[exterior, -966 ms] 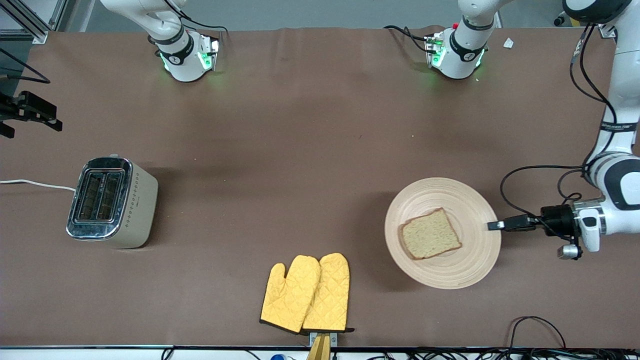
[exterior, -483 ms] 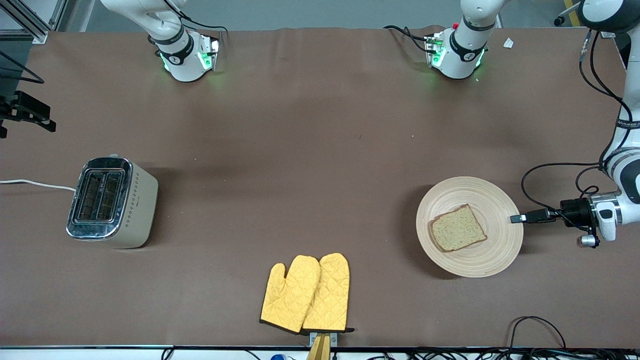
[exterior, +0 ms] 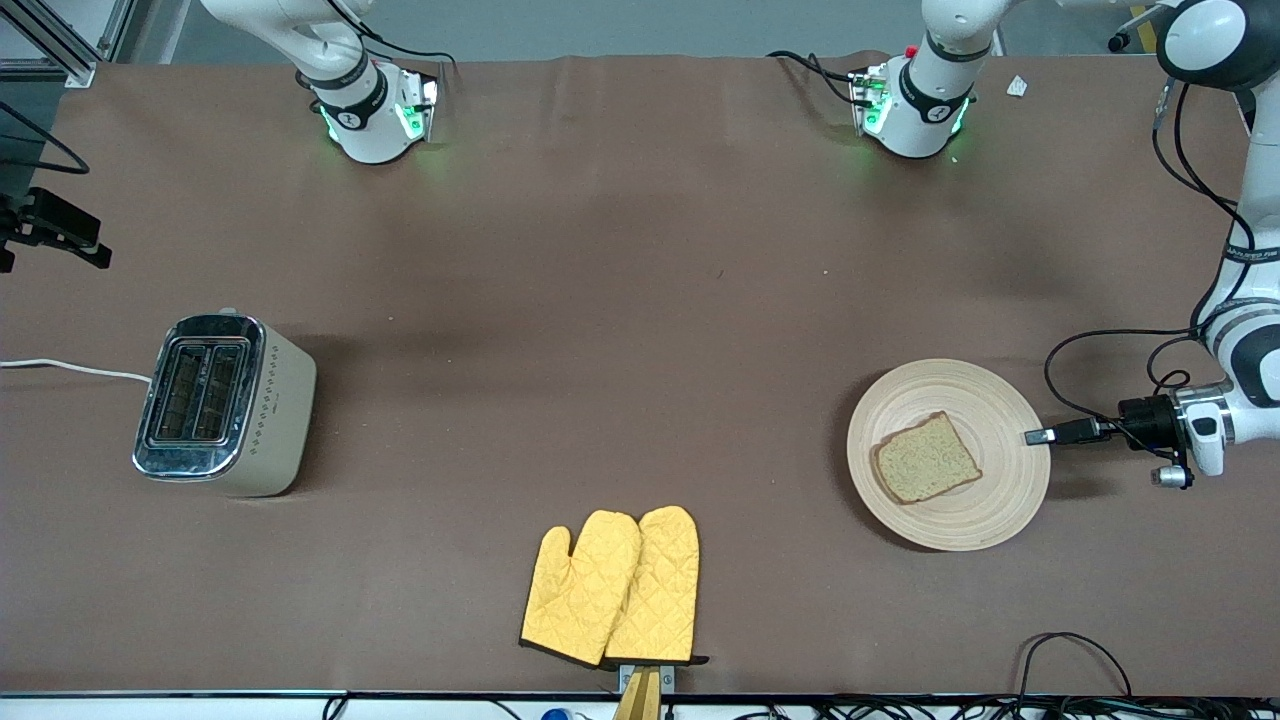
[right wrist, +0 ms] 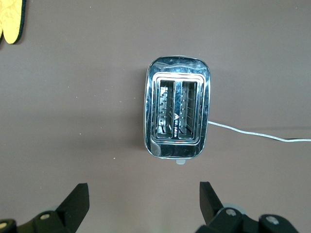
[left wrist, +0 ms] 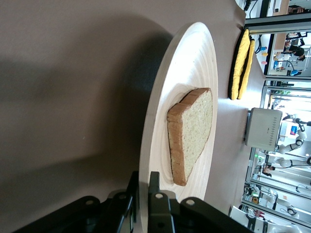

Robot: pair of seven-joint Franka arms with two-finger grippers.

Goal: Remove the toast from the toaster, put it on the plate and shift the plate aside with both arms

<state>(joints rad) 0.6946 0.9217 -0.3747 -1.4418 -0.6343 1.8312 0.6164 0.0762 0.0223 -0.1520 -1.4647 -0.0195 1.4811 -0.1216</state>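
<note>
The round, pale wooden plate [exterior: 948,455], ringed with concentric grooves, is held over the brown bench [exterior: 600,300] at the left arm's end, well apart from the chrome-topped toaster [exterior: 222,403]. The squarish speckled toast [exterior: 926,459] with its darker crust rests flat on the plate. The left claw [exterior: 1036,436] is clamped on the plate's rim, one finger above, one below. The right claw [right wrist: 143,204] hangs off to the side of the toaster, fingers spread wide. Two yellow quilted mitts [exterior: 612,587] lie between toaster and plate, nearer the camera.
</note>
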